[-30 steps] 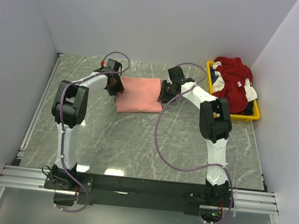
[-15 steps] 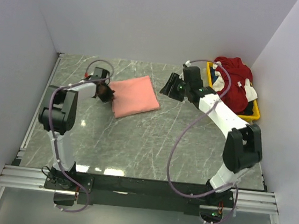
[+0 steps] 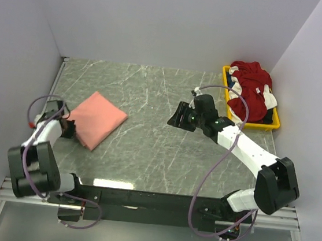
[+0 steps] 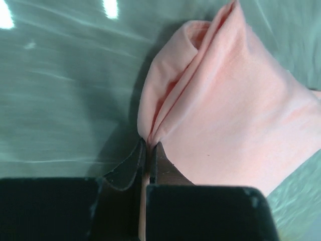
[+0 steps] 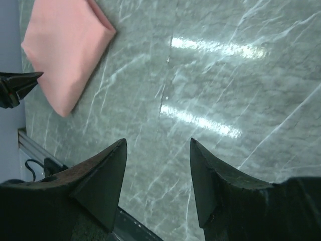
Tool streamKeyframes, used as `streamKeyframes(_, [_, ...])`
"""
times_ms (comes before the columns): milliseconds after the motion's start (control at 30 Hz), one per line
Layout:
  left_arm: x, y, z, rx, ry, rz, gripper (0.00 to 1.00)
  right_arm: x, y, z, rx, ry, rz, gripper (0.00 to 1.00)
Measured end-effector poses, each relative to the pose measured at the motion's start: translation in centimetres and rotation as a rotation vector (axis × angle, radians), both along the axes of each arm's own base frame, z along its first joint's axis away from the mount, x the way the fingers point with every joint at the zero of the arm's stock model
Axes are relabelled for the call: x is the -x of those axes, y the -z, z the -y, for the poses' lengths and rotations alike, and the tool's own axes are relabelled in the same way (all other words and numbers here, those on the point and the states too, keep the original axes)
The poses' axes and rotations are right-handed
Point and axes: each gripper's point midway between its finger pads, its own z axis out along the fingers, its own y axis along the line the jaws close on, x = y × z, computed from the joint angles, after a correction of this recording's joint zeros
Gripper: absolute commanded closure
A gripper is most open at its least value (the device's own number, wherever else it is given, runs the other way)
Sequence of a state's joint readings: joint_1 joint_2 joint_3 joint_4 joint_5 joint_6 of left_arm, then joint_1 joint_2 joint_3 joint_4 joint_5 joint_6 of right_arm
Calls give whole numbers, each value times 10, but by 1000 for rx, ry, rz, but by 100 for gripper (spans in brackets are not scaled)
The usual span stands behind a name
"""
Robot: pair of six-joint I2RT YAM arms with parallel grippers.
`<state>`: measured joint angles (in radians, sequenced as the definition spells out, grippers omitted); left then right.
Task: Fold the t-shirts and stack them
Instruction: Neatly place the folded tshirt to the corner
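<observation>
The folded salmon-pink t-shirt lies at the left of the table, near the left edge. My left gripper is shut on its near-left corner; the left wrist view shows the cloth pinched between the closed jaws. My right gripper is open and empty above the middle of the table, well apart from the pink shirt, which shows in the right wrist view. The dark red t-shirt with white parts is heaped in the yellow tray at the back right, with a bit of dark blue-black cloth under it.
White walls close the table at the back and both sides. A metal rail runs along the left edge, close to the left gripper. The arm bases sit on a black bar at the near edge.
My left gripper has dragged the pink shirt from the back middle to the left side of the table. My right gripper has let go of it and moved forward toward the middle.
</observation>
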<state>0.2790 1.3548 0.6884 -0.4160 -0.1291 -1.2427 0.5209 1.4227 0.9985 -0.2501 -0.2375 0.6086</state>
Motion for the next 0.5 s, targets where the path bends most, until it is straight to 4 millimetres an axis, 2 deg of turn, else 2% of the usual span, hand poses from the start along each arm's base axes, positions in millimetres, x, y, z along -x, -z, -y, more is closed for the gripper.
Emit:
streamKeyframes(100, [34, -4, -27, -9, -134, 11, 99, 13, -10, -5, -16, -29, 25, 40])
streamKeyframes(233, [62, -14, -52, -32, -263, 41, 99, 26, -20, -10, -33, -62, 55, 40])
streamKeyframes(500, [120, -19, -92, -62, -514, 48, 99, 46, -6, -6, -10, -92, 33, 40])
